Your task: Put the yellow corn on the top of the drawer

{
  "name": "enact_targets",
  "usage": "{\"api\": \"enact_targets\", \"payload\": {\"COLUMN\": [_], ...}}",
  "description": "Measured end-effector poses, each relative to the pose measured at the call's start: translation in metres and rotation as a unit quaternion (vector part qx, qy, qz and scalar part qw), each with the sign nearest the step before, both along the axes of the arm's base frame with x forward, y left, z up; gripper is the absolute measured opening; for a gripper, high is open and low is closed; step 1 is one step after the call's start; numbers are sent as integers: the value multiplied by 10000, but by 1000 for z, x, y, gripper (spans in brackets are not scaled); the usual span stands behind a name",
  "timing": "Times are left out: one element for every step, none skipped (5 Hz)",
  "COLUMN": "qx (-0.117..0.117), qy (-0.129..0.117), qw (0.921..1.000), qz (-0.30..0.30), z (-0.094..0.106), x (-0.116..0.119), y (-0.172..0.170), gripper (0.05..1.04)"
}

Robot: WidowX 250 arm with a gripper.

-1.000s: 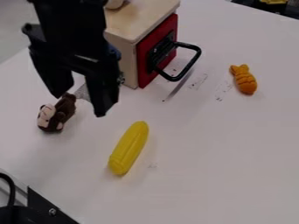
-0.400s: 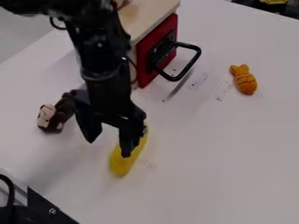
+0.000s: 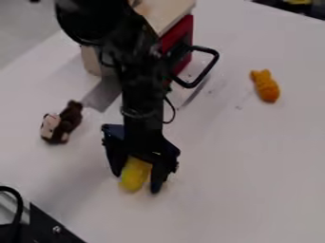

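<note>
Going from left to right in my camera view, I have a black cable (image 3: 18, 201) and a black bracket (image 3: 47, 225) at the near edge, well off to the lower left of my gripper (image 3: 136, 183). A brown plush monkey (image 3: 71, 116) with a pale face lies on the white table (image 3: 215, 190), up and to the left of the gripper and apart from it.

Next is the gripper itself, low over the table and pointing down, with its fingers spread, one on each side of the yellow corn (image 3: 134, 174). I see the corn's near end between them, down at the table; the rest is hidden behind the gripper, and I can't tell whether either finger touches it.

Above and behind the gripper, partly covered by my arm, is the drawer unit, with its pale wooden top (image 3: 170, 13), its red front (image 3: 184, 38) and a black handle (image 3: 207, 75) sticking out toward the right. The corn is well apart from that top. Farther right, up from the gripper and well apart from it, an orange toy (image 3: 266, 87) lies on the table.
</note>
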State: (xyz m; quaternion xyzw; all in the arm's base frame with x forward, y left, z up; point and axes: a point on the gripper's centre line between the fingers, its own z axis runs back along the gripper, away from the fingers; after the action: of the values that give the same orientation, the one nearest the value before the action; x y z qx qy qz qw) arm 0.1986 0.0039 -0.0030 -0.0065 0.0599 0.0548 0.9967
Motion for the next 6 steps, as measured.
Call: {"api": "enact_targets", "payload": {"qx": [-62, -64, 26, 164, 197, 208], "qy": [-47, -32, 178, -213, -566, -1042], "qw": [9999, 9999, 9998, 9993, 9981, 9943], "qz": [115, 100, -127, -275, -165, -129], "z": [-4, -4, 4, 53, 98, 153], "x": [20, 18, 6, 17, 37, 69], "y": [-3, -3, -6, -3, 11, 34], "gripper": [967, 723, 640, 639, 639, 639]}}
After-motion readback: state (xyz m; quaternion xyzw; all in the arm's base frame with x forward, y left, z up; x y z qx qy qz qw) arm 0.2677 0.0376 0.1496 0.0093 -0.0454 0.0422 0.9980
